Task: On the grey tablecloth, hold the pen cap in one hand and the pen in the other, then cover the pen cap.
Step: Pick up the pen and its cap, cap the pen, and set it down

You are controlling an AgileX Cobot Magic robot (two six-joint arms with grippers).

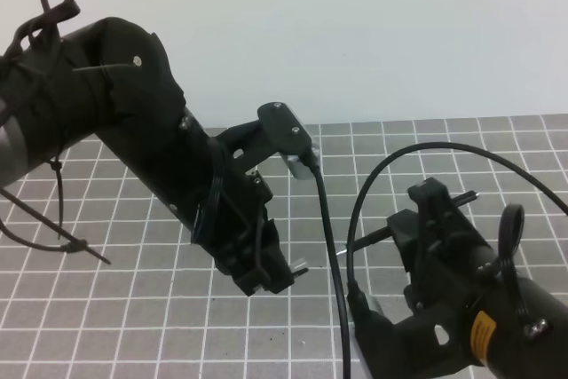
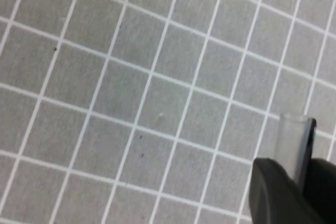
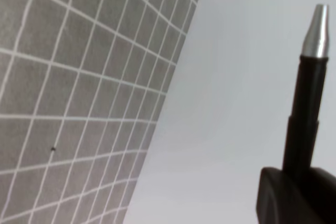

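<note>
The left gripper (image 2: 289,182) is clenched on the cap (image 2: 296,142): in the left wrist view the greyish, see-through tube sticks up from between two dark fingers (image 2: 270,190), with a thin dark clip running down its right side. Under it there is only the cloth (image 2: 131,77), grey with white grid lines and a few tiny dark specks. In the high view the left arm comes in from the upper left corner and slopes down over the middle of the cloth (image 1: 133,308), and a small pale stub of the cap (image 1: 300,268) shows at its lower tip.

The right gripper (image 3: 294,182) is closed on the pen (image 3: 307,103). In the right wrist view the black barrel rises from between the fingers and ends in a silver cone pointing up, set against the pale surface beyond the cloth's edge. In the high view the right arm sits at the lower right corner, and the pen (image 1: 368,239) lies crosswise through the right gripper (image 1: 426,219), one end poking out to the left and the other to the upper right.

The two grippers are held above the cloth, near each other but apart, the cap's open end and the pen not touching. A black cable (image 1: 333,255) hangs between the two arms.
</note>
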